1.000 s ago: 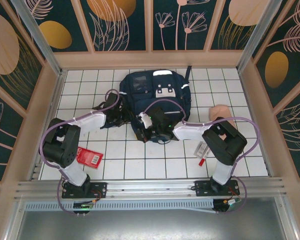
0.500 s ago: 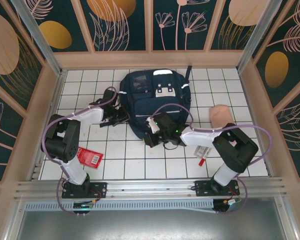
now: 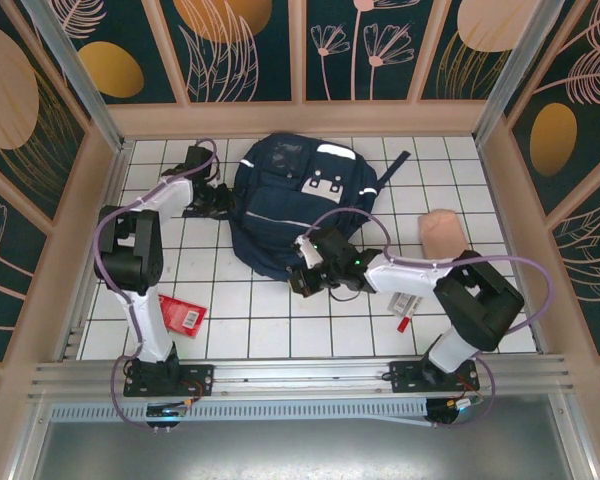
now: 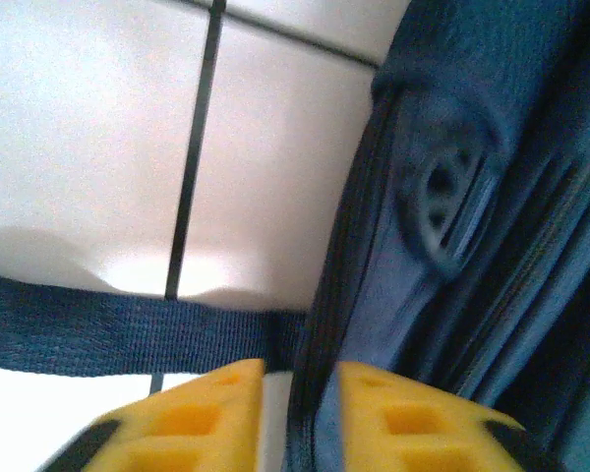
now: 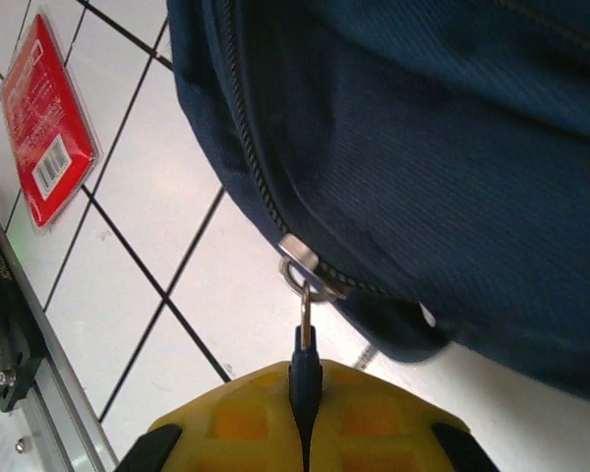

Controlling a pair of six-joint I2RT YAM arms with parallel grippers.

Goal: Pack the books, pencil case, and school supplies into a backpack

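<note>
Right gripper (image 5: 305,398) first: its yellow fingers are pinched tight together on the dark zip pull (image 5: 305,359). The pull hangs from the metal slider (image 5: 300,258) on the near edge of the navy backpack (image 3: 295,205). From above, that grip sits at the bag's near side, low against the tiles.

Over to the left gripper (image 3: 210,198), up at the far left flank of the bag. Its fingers (image 4: 187,423) stand parted and hold nothing. The bag's dark side seam shows in the gap, and a navy strap (image 4: 108,334) lies across the white tile just beyond them.

The backpack lies flat on the tiled table (image 3: 240,330), toward the back and about the middle. The red booklet (image 3: 180,312) lies on the tiles by the left arm, well apart from the bag. The peach pencil case (image 3: 442,228) rests off to the bag's right, not touching it. The pen (image 3: 403,322) and the whitish packet (image 3: 408,300) lie together beside the right arm.
</note>
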